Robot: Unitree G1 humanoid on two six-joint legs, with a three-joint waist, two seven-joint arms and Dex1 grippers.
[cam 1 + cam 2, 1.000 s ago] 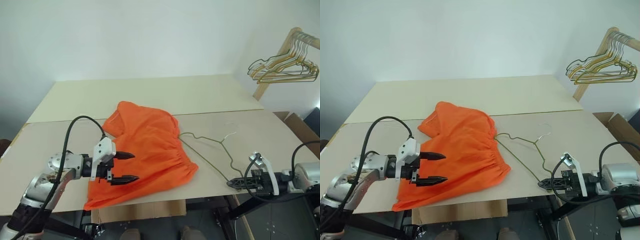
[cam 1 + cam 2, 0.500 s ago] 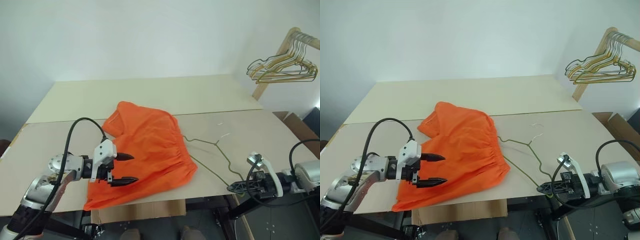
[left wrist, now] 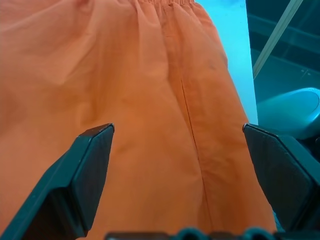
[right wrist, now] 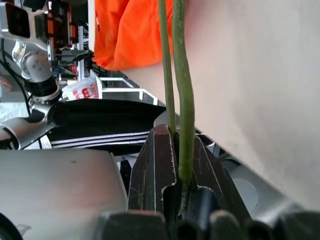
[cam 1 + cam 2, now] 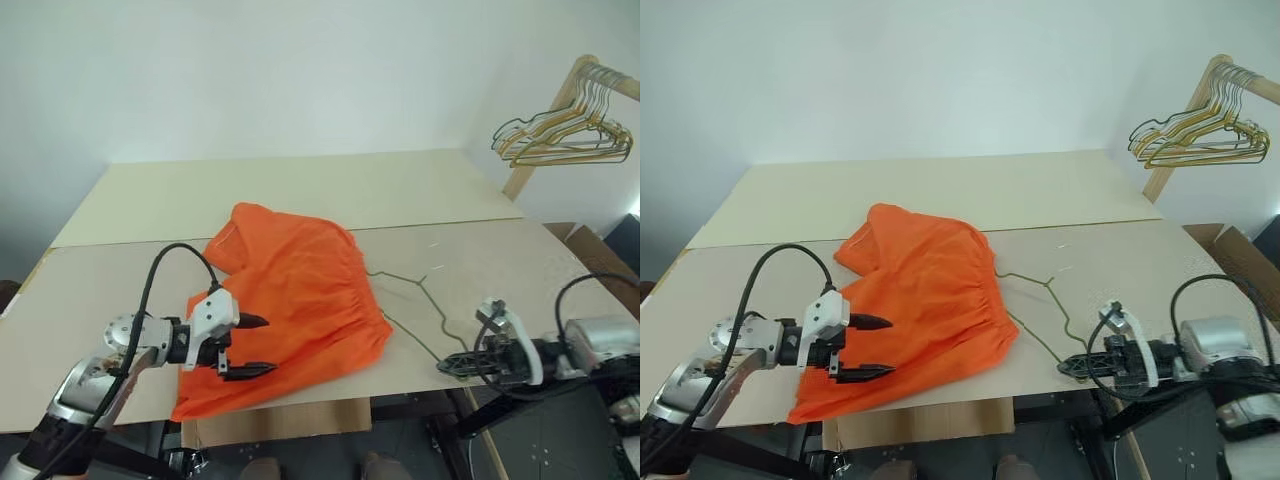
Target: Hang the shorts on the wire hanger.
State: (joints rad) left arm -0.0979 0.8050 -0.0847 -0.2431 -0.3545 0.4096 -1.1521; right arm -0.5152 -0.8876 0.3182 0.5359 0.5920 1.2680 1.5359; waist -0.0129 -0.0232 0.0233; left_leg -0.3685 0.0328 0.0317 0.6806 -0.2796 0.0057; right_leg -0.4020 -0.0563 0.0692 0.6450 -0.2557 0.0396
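We see the shorts [image 5: 295, 295] lying flat in the middle of the counter [image 5: 300, 190]. They are bright orange, soft and crinkly, with a bunched stretchy waist. Our left gripper [image 5: 245, 347] hangs just over the near leg of the shorts with its fingers [image 3: 92, 165] wide open, maybe ready to pinch the cloth. The wire hanger [image 5: 420, 300] is thin, bendy and dull green. Its left end is tucked into the waist of the shorts. Our right gripper [image 5: 450, 366] has its fingers squeezed tight on the hanger's near end, so we can steer it further into the shorts.
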